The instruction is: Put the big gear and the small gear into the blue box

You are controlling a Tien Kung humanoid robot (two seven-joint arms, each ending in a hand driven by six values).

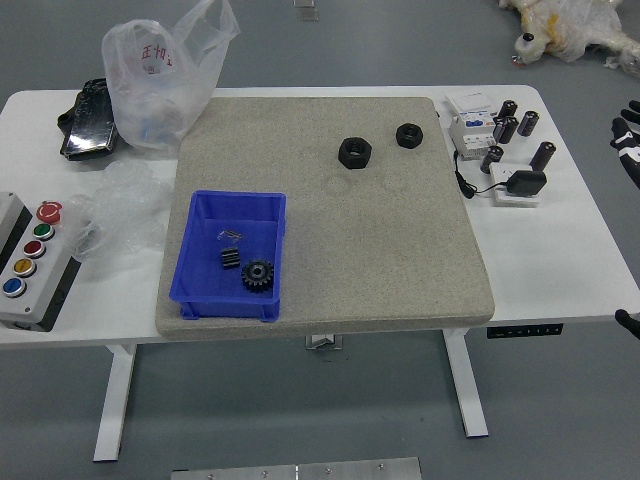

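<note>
Prob. a lab or workshop: control box (38, 262) w/ colored btns, black nuts (354, 153) on mat (400, 250).

Red characters (157, 58) on the plastic bag (150, 100) — first 正, the rest too blurred to read.

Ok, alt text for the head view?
Blue box on a beige mat, holding a toothed gear and a ribbed part; two black rings lie outside it on the mat. Part of the right hand shows at the right edge.
</note>
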